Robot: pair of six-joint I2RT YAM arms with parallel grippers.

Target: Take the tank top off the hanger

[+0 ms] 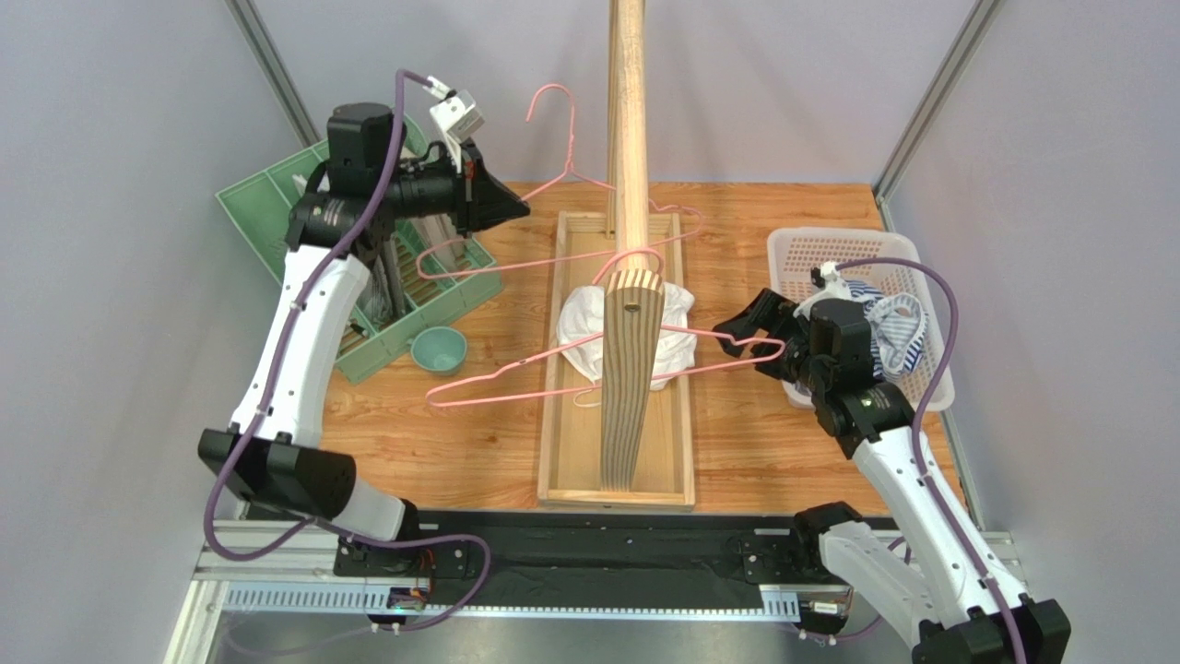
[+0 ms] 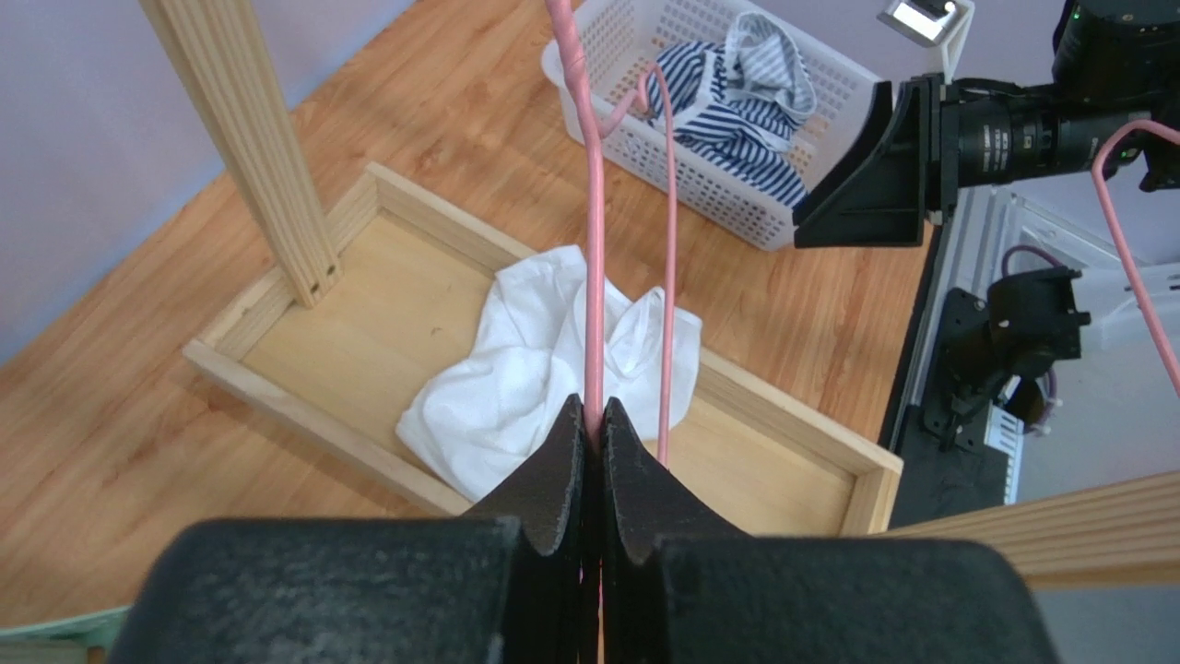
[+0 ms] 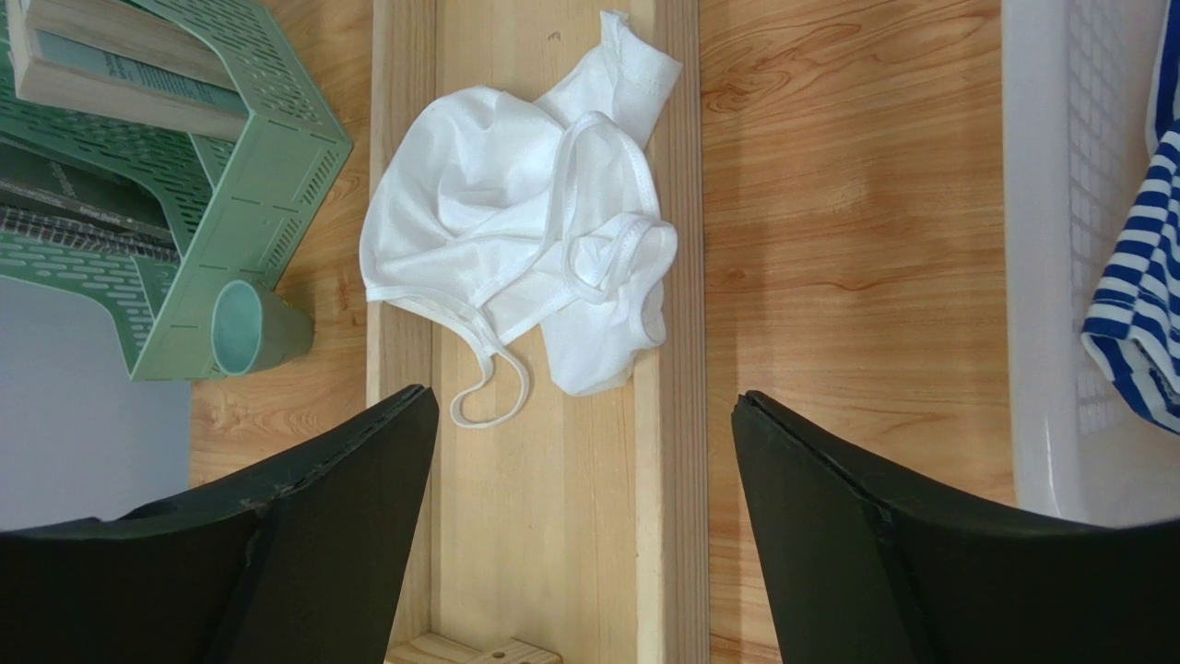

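The white tank top point(image 1: 665, 339) lies crumpled in the wooden tray point(image 1: 617, 477), under the stand's crossbar. It also shows in the left wrist view point(image 2: 513, 374) and the right wrist view point(image 3: 499, 222). My left gripper point(image 1: 515, 210) is shut on the wire of the pink hanger point(image 1: 569, 145) and holds it in the air above the tray; the wire point(image 2: 593, 277) runs out from between the closed fingers point(image 2: 596, 415). No cloth hangs on the hanger. My right gripper point(image 1: 741, 343) is open and empty above the tray's right side, its fingers point(image 3: 346, 471) wide apart.
A tall wooden stand point(image 1: 630, 139) rises from the tray. A green rack point(image 1: 298, 194) and a teal cup point(image 1: 439, 350) are at the left. A white basket point(image 1: 803, 256) with striped cloth point(image 3: 1136, 305) is at the right.
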